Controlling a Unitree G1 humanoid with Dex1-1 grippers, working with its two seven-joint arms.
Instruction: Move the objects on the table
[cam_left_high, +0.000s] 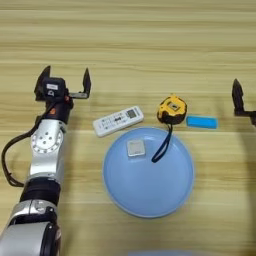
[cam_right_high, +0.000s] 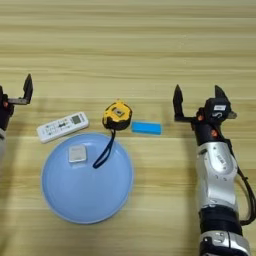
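I'm seeing left end effector (cam_left_high: 63, 80) spread, remote (cam_left_high: 118, 120) lying at its 4 o'clock; right end effector (cam_right_high: 199, 98) spread, blue bar (cam_right_high: 146, 128) at its 8 o'clock.

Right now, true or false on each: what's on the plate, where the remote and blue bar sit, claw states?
1. The grey tile lies on the blue plate. True.
2. The white remote lies on the plate. False: it is on the table, just beyond the plate's rim.
3. The blue bar lies right of the tape measure. True.
4. The left claw grips the remote. False: it is open and empty, left of the remote.
5. The right claw is open. True.
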